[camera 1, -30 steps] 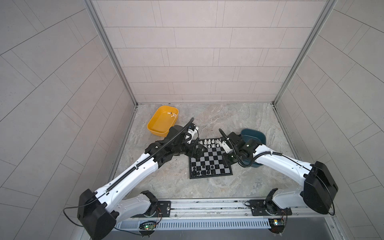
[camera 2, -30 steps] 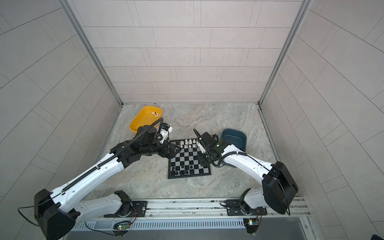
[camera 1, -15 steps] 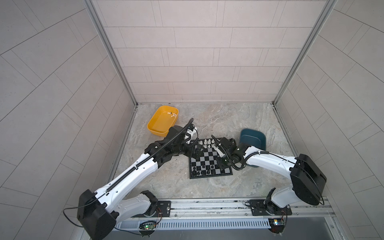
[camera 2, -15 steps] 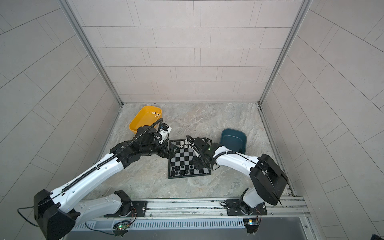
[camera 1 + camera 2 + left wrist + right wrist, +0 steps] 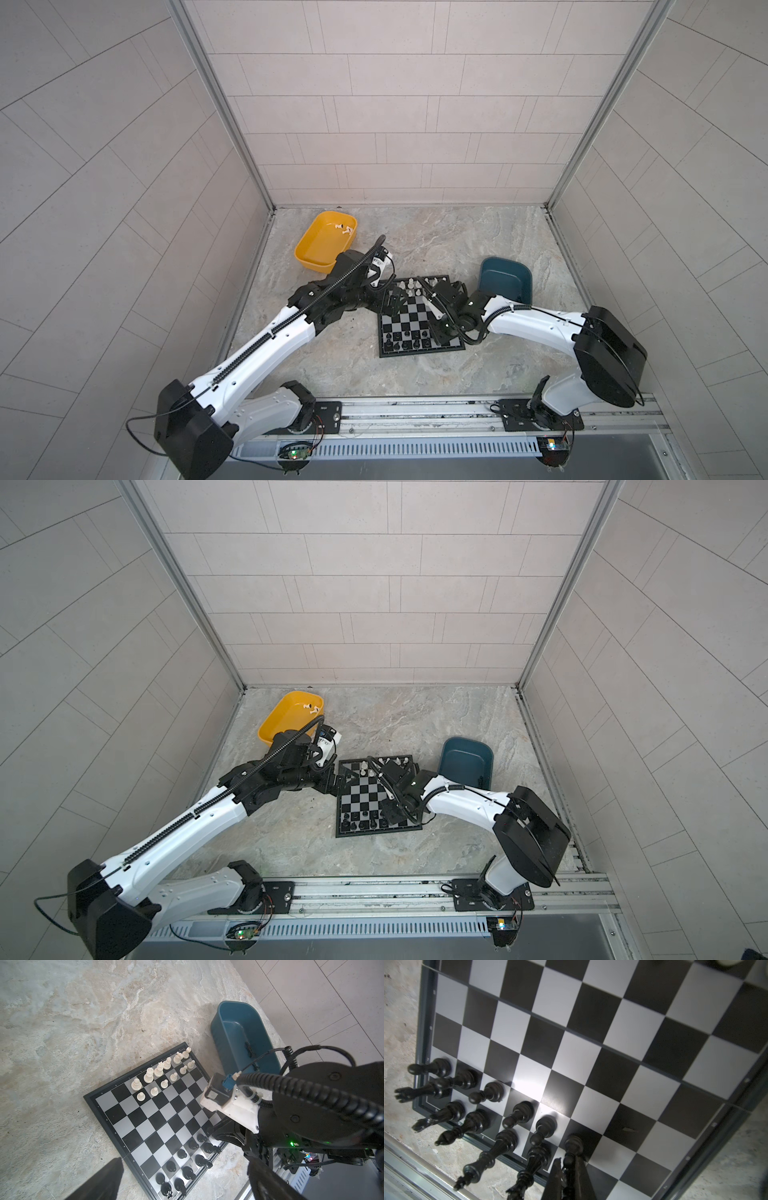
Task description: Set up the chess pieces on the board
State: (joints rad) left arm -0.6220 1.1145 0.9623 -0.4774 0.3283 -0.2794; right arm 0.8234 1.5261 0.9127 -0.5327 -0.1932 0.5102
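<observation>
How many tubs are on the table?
2. The yellow tub sits off the far left corner of the board; the blue tub sits by its far right corner. None looks hidden.

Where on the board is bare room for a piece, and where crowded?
Bare: middle rows of the board, between white pieces and black pieces; also the white rows' end by the left gripper. Crowded: around the pawn in the right gripper.
</observation>
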